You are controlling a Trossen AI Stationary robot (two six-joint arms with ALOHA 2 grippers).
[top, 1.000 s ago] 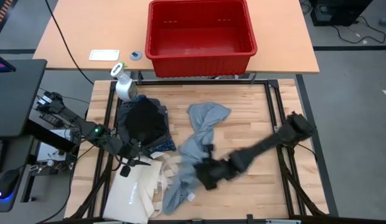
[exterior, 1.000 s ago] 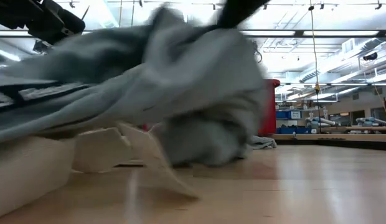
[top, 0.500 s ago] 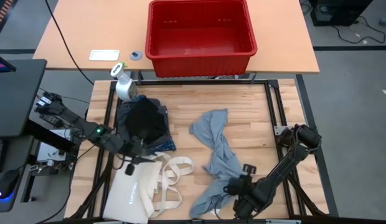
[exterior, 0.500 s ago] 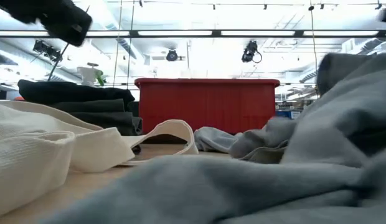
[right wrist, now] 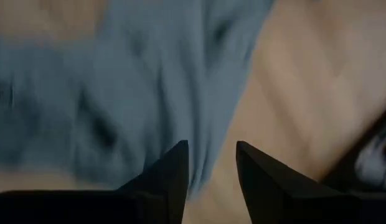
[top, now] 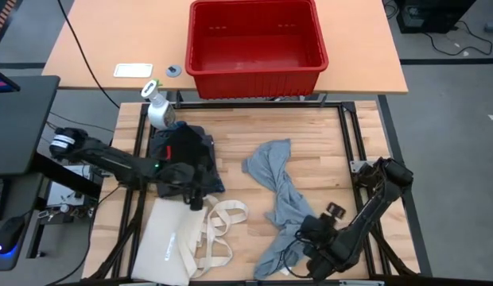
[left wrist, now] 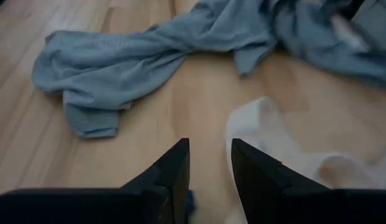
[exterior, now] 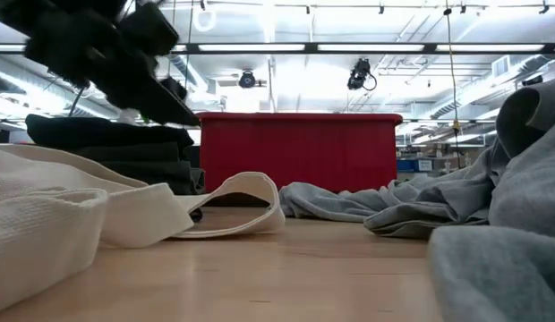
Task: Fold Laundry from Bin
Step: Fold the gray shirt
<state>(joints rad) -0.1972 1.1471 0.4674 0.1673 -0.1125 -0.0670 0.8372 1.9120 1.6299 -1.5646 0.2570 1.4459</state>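
1. At the near right edge of the table, the right gripper (top: pixel 304 238) is seen low over the lower end of the light grey garment (top: pixel 280 199); in the right wrist view its fingers (right wrist: pixel 174 171) are parted with cloth ahead of them and nothing pinched between.
2. Across the table, the left gripper (top: pixel 192 191) is held above the dark pile of laundry (top: pixel 181 155), at its near edge; its fingers (left wrist: pixel 174 174) show a narrow gap and no cloth is held.
3. The light grey garment is stretched in a twisted strip from mid-table toward the near edge.
4. Beside it, the cream tote bag (top: pixel 171 246) is spread flat, its handles looped toward the garment.
5. The red bin (top: pixel 257 44) is set on the far table and appears emptied.
6. The garment is judged light, limp and easily bunched; a corner or hem is best pinched, so that it can be pulled flat.
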